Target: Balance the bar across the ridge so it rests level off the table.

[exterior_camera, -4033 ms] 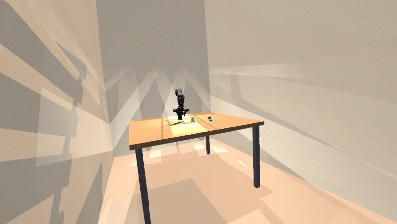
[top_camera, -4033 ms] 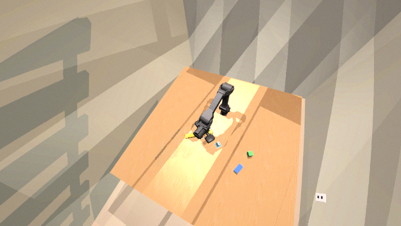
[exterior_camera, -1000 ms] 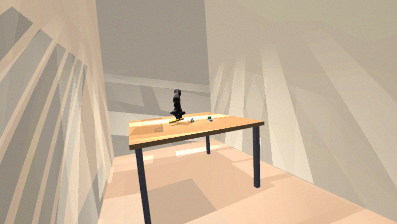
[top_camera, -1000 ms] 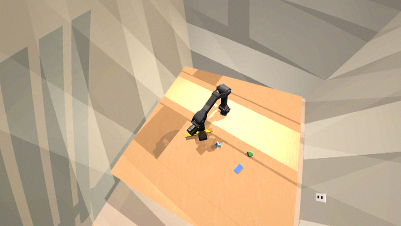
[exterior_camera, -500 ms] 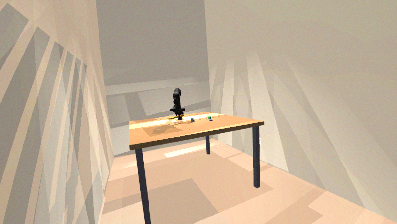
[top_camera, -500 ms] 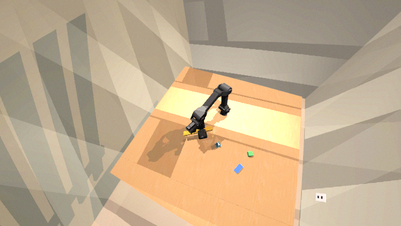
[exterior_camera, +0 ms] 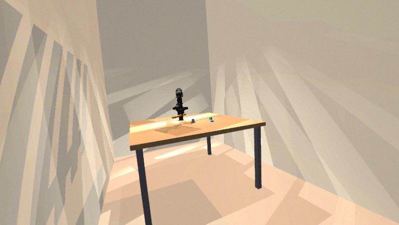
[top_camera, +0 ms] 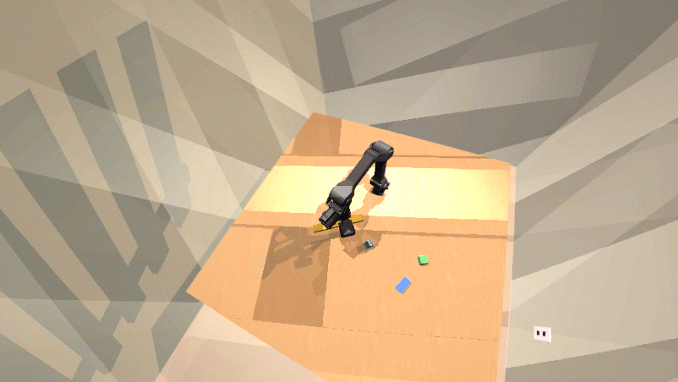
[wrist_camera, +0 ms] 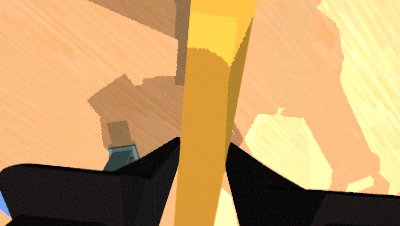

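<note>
The yellow bar (top_camera: 319, 227) (exterior_camera: 175, 116) (wrist_camera: 207, 90) is held near its middle between the fingers of my gripper (top_camera: 337, 224) (wrist_camera: 203, 145), which is shut on it. The bar is raised above the table (top_camera: 456, 303) (exterior_camera: 156, 138), and its ends stick out on both sides of the fingers. The small grey-teal ridge (top_camera: 368, 244) (exterior_camera: 193, 121) (wrist_camera: 122, 159) stands on the table, to the right of the gripper in the top and exterior views. In the wrist view it shows left of the bar, partly hidden by the left finger.
A green block (top_camera: 423, 259) (exterior_camera: 210, 118) and a flat blue block (top_camera: 402, 285) (exterior_camera: 211, 121) (wrist_camera: 4, 206) lie on the table, farther right than the ridge in the top and exterior views. Hard-edged shadows and bright sunlit bands cross the table.
</note>
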{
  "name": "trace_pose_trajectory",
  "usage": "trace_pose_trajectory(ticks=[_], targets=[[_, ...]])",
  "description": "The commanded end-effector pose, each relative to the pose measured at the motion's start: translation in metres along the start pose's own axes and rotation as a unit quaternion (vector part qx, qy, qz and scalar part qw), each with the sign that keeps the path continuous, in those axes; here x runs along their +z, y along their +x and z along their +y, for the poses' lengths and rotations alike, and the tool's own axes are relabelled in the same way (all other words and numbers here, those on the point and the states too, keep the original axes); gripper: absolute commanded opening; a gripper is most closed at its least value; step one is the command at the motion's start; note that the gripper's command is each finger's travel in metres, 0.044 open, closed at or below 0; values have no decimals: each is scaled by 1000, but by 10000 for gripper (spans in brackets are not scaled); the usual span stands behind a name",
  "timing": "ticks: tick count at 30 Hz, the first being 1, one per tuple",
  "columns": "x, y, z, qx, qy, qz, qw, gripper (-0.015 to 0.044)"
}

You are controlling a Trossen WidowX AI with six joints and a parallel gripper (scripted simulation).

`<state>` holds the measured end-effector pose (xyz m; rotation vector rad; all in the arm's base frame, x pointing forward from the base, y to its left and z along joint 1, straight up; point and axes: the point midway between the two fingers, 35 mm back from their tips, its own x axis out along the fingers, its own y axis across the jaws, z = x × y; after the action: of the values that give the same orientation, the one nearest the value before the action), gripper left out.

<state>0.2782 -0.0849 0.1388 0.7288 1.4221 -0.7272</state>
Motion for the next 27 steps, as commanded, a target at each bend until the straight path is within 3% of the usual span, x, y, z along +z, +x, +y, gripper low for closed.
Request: trace_pose_trajectory(ticks=[1,27], targets=[[-6,-3,12,4,-8,-2,1000,0],[-79,-5,81,7,-88,1,996,0]])
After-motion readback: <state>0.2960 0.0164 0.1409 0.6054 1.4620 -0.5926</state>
